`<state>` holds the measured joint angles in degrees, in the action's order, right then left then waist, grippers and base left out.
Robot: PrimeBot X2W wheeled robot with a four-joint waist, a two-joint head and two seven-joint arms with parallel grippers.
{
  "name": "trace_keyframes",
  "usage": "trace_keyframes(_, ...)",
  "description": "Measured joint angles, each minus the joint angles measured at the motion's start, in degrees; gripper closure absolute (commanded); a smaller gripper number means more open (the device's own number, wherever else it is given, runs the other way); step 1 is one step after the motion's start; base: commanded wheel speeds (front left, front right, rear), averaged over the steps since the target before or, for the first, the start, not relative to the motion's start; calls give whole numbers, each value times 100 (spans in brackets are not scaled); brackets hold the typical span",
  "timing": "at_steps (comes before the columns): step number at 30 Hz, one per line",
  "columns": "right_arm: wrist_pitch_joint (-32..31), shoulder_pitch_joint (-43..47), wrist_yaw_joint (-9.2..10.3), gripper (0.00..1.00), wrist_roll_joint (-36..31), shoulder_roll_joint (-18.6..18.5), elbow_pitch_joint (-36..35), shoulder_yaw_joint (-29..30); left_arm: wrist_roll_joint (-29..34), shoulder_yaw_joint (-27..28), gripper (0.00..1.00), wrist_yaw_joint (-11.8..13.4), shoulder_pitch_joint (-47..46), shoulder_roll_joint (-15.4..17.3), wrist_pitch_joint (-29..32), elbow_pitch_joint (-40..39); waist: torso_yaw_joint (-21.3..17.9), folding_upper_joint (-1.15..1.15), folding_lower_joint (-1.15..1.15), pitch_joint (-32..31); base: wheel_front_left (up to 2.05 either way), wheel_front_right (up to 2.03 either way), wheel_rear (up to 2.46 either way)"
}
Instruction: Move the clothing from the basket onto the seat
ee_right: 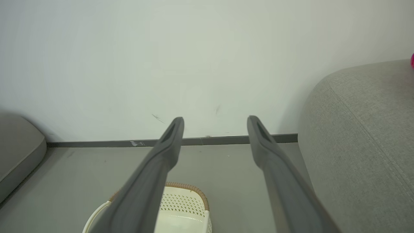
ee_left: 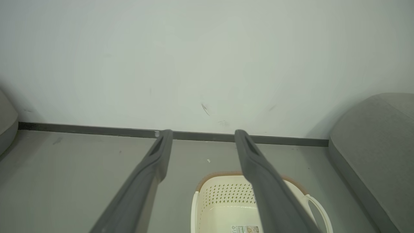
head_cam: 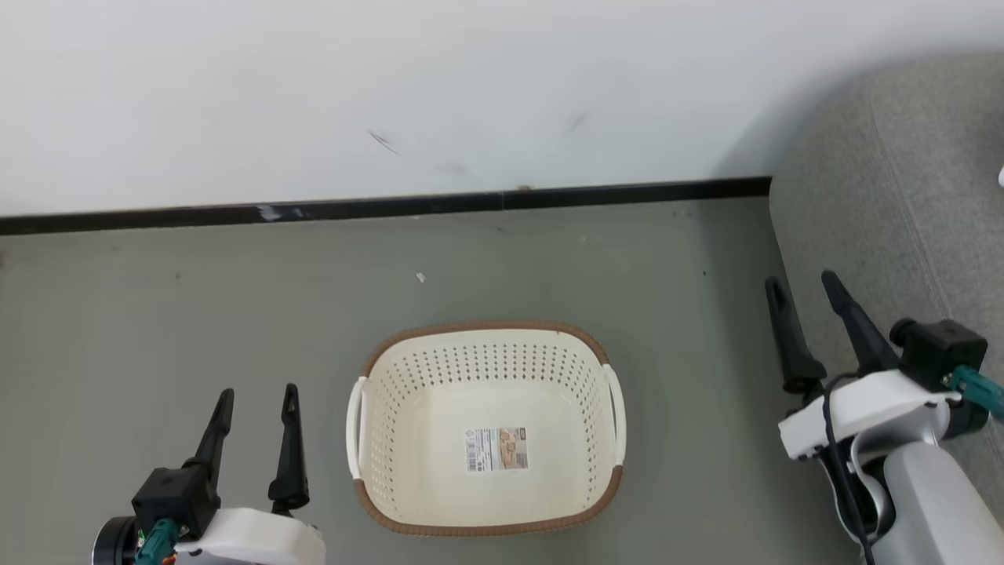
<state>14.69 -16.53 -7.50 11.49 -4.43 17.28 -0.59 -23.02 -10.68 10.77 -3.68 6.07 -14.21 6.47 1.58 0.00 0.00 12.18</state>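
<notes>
The cream basket (head_cam: 486, 325) with its brown rim stands on the floor between my arms; only a label sticker (head_cam: 496, 449) lies inside it. The clothing is out of view, save perhaps a tiny pink-red sliver (ee_right: 412, 61) on top of the grey seat (head_cam: 902, 196) at the frame edge, too small to identify. My left gripper (head_cam: 260, 390) hangs open to the basket's left. My right gripper (head_cam: 802, 278) is open beside the seat's front edge. The wrist views show the basket (ee_left: 226, 194) (ee_right: 184, 200) below open fingers.
A white wall with a black baseboard (head_cam: 471, 202) runs behind the basket. Grey floor (head_cam: 196, 314) stretches around it. Another grey cushion (ee_right: 16, 152) sits at the far left in the wrist views. The seat (ee_left: 378, 136) rises on the right.
</notes>
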Motion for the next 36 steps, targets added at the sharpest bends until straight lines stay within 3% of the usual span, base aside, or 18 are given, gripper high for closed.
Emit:
trace_keyframes(21,0,1155,0,0,-205,118,-264,326,37,-37,0,-341,361,58,-1,452,556,0,0,-1027,0,0,0)
trace_keyframes(36,0,1690,0,0,-205,201,-438,448,57,-58,0,-474,573,88,-1,571,689,0,0,-1463,0,0,0)
